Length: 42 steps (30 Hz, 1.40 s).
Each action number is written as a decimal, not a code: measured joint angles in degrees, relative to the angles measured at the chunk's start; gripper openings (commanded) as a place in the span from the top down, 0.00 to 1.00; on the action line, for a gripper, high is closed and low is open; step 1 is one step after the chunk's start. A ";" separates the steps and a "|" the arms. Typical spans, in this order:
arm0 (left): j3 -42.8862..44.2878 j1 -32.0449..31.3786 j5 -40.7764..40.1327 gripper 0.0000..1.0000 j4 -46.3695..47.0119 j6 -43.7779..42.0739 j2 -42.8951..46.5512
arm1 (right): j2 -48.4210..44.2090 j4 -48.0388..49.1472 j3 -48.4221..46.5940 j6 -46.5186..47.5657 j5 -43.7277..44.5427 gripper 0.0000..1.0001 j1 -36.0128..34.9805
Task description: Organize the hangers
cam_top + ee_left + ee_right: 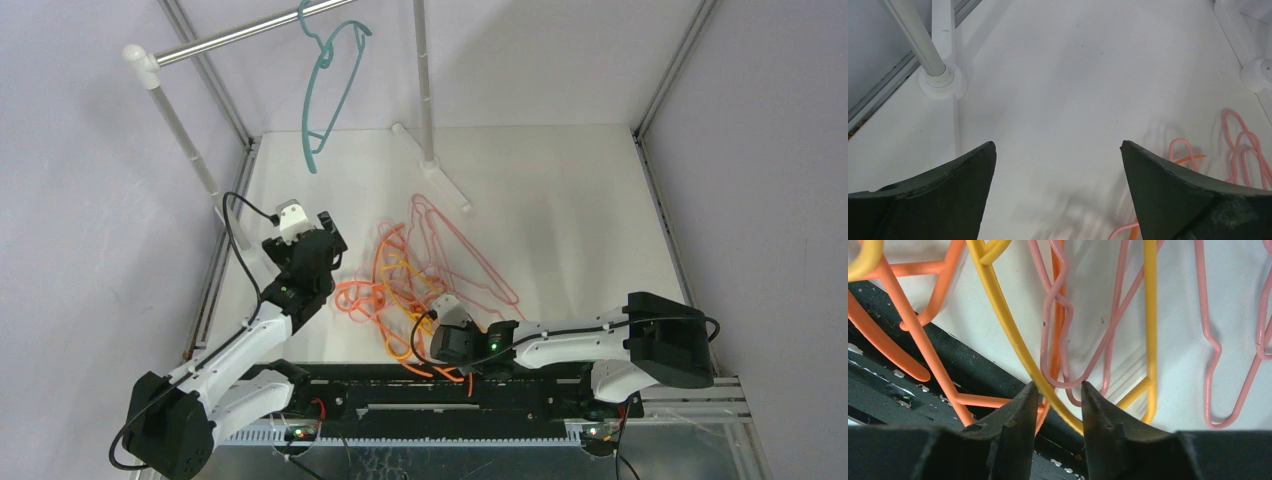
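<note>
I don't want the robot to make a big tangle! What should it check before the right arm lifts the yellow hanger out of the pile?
1. Thin yellow wire hanger sits between the right gripper's fingers: ok.
2. Grip closed firmly on it: not ok; the gripper is still closing.
3. Yellow hanger free of the others: not ok; pale pink wire hangers and bright orange hangers cross it.
4. Left gripper open and holding nothing: ok.
5. Room on the silver metal rail beside the hanging teal hanger: ok.
</note>
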<state>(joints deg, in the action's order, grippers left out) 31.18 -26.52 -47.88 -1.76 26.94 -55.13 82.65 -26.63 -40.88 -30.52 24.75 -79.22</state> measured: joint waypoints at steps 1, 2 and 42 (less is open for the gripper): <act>0.00 0.00 0.00 0.01 0.02 0.02 0.00 | 0.00 0.00 0.00 -0.04 0.04 0.61 0.00; 0.00 0.00 0.00 0.01 0.00 0.00 0.00 | -0.04 -0.02 0.00 -0.11 0.17 0.63 0.00; 0.00 0.00 -1.03 0.01 0.00 0.02 1.09 | -29.77 10.03 -10.69 5.31 -20.17 1.00 24.33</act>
<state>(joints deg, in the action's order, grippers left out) 31.18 -26.52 -48.90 -1.76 26.96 -54.04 52.88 -16.60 -51.57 -25.21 4.58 -54.89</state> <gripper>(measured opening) 0.994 0.114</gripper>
